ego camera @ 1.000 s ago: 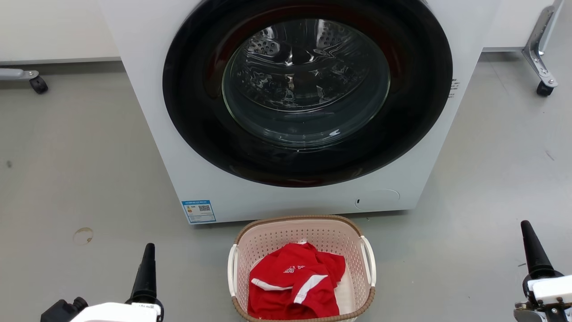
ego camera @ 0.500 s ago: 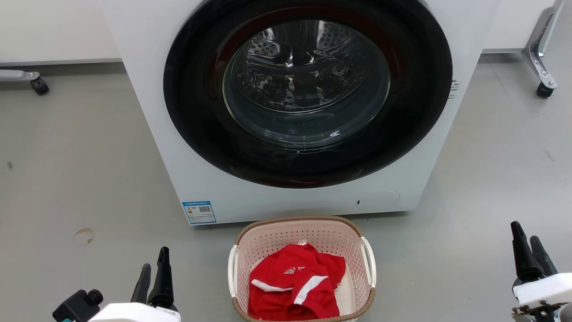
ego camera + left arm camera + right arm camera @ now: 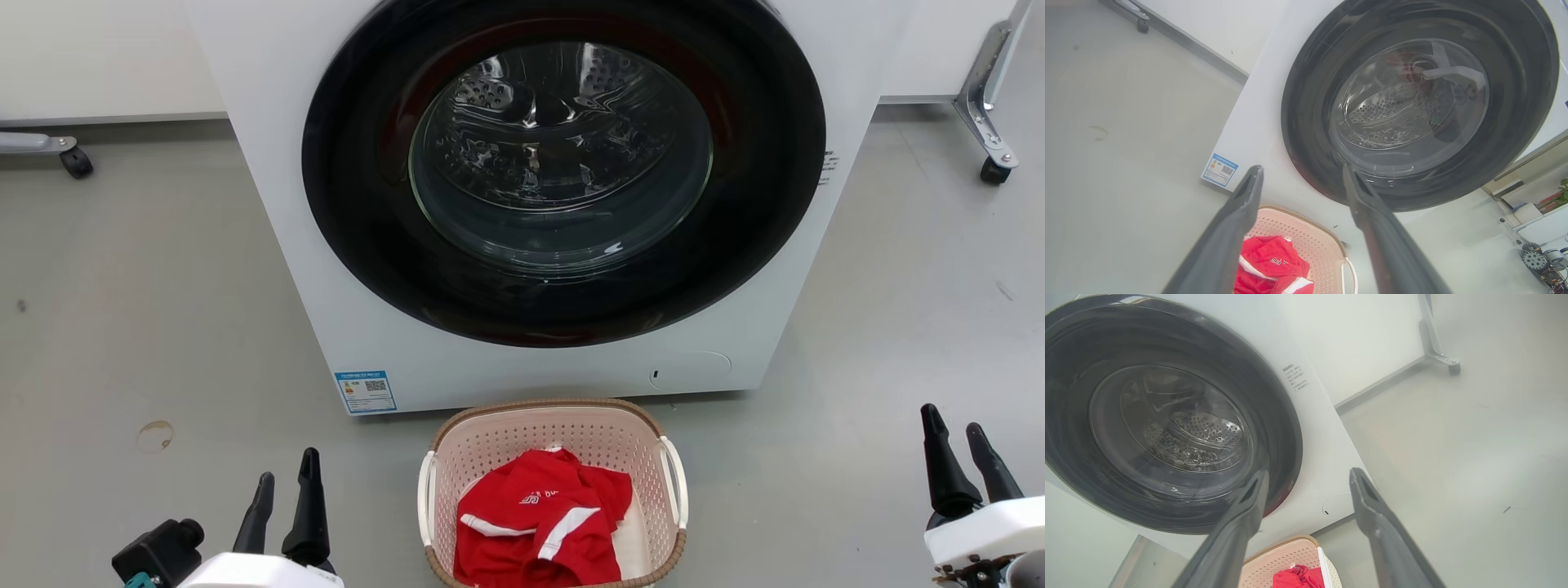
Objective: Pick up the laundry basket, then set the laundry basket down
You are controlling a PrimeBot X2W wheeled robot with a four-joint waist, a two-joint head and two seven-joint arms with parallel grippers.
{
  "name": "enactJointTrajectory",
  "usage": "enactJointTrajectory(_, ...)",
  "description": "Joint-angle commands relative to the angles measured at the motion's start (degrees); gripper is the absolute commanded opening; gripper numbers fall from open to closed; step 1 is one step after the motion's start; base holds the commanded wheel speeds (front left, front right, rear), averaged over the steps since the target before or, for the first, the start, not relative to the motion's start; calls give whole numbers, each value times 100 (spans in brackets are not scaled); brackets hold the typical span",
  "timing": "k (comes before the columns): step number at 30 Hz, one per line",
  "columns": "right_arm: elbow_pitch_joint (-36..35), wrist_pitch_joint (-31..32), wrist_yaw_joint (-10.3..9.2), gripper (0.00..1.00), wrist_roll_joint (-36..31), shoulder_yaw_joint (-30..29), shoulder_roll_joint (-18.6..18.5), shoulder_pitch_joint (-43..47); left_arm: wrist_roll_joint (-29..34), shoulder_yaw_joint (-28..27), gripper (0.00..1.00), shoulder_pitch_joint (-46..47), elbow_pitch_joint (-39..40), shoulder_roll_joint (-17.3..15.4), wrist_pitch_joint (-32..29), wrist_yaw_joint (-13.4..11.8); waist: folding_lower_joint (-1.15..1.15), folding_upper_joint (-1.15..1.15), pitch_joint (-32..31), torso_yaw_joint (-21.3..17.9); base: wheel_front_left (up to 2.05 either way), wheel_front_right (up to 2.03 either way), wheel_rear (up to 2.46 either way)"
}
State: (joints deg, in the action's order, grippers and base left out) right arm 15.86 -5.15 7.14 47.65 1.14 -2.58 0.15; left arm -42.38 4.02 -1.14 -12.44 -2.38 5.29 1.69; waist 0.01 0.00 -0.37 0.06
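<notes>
The laundry basket [image 3: 522,437] is pale pink and perforated, with a brown woven rim and white loop handles. It stands on the floor just in front of the washing machine, with a red and white garment [image 3: 539,527] lying in it. My left gripper [image 3: 286,465] is open at the lower left, well clear of the basket's left handle [image 3: 424,506]. Far off to the right of the right handle [image 3: 677,482], my right gripper [image 3: 953,418] also stands open. In the wrist views the basket [image 3: 1314,245] [image 3: 1284,561] lies low between each gripper's [image 3: 1302,169] [image 3: 1308,473] spread fingers.
A white front-loading washing machine [image 3: 367,327] with a round dark glass door [image 3: 563,171] rises right behind the basket. Metal legs on castors [image 3: 76,162] [image 3: 994,170] stand at the far left and far right. Grey floor [image 3: 163,310] spreads on both sides.
Both grippers have turned so that two fingers of each now show, and both have shifted inward a little towards the basket. The head camera has tilted slightly. The basket has not moved.
</notes>
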Motion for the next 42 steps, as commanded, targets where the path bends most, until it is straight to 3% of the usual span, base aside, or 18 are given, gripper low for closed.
enactJointTrajectory(1,-161,-111,21,100,-211,95,-193,-191,232,-53,100,89,175,-70,98,-40,0,0,-3,1,0,0,0)
enactJointTrajectory(16,-248,-382,26,100,-1073,356,-403,-185,1277,129,100,124,97,-144,368,49,0,0,-28,10,0,0,0)
enactJointTrajectory(42,-337,-804,32,100,-2503,705,-580,-188,2987,397,100,134,107,-183,790,-49,0,0,-55,9,0,0,0)
